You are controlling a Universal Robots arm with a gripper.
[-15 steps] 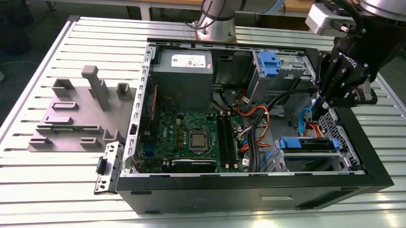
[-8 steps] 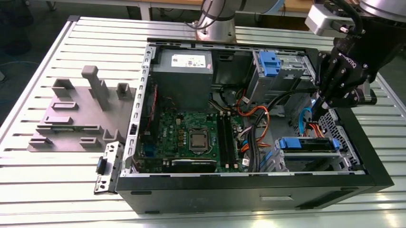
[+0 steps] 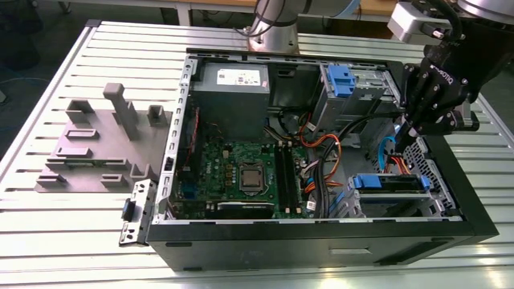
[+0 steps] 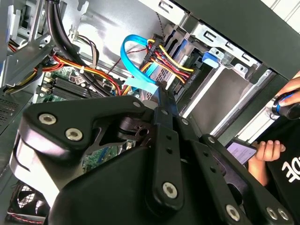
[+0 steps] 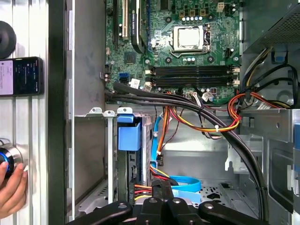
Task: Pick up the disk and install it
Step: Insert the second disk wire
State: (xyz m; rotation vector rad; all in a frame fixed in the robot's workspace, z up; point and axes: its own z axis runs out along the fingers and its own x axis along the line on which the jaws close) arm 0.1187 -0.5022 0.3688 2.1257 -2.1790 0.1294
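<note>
An open computer case (image 3: 482, 223) lies on a slatted metal surface (image 3: 72, 229), its green circuit board (image 3: 241, 168) facing up. The black gripper (image 3: 411, 135) reaches down into the case at the exterior view's right, just above the drive bay. In both wrist views its fingers (image 5: 161, 194) look pressed close together with nothing between them, their tips beside a bundle of red, yellow and black wires (image 4: 164, 56) and a flat light-blue cable (image 4: 133, 65). The disk (image 3: 389, 183), marked by its blue carrier frame, sits in the bay (image 3: 393, 201) directly below the fingers, already inside the case. A second blue latch (image 3: 341, 81) sits on the upper bay, well apart from the fingers. A grey moulded holder (image 3: 96, 144) rests on the surface outside the case, far from the fingers. A person's hand (image 5: 11, 190) rests outside the case wall.
</note>
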